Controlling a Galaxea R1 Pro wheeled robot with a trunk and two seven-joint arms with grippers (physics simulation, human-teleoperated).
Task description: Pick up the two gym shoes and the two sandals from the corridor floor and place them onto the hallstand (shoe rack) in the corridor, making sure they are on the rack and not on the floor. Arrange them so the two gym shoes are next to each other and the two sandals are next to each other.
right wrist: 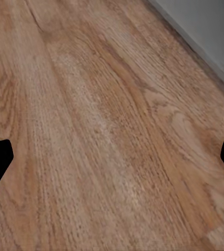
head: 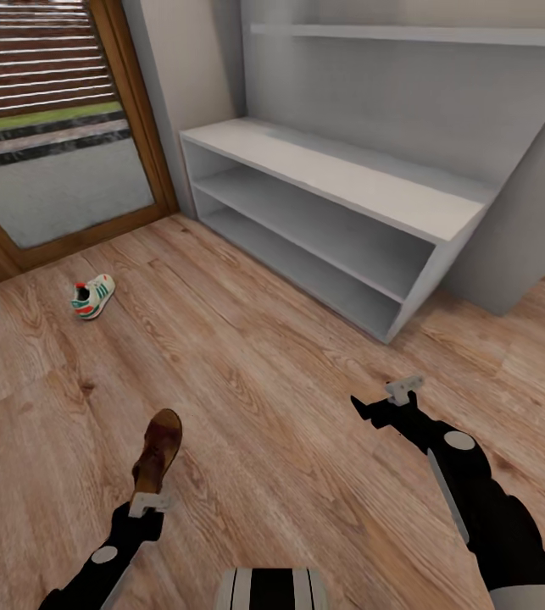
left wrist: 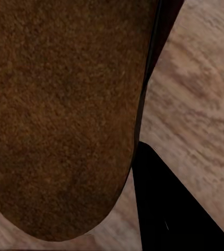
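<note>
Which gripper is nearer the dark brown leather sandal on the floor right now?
Left. The left gripper is right at the heel end of the dark brown leather sandal, apparently gripping it. The right gripper hangs open over bare wood-grain floor, well off to the sandal's right.

- One gym shoe (head: 93, 296), white with green stripes, lies on the wooden floor (head: 264, 398).
- One brown sandal (head: 157, 453) shows; the left wrist view gives its sole close up (left wrist: 59, 115).
- One shoe rack (head: 340, 182) stands against the wall, with two open shelves under its top board.
- One wall shelf (head: 416, 34) hangs above the rack.
- Two robot arms reach forward: one left (head: 107, 555), one right (head: 475, 483).
- One glass door (head: 52, 127) with a wooden frame.
</note>
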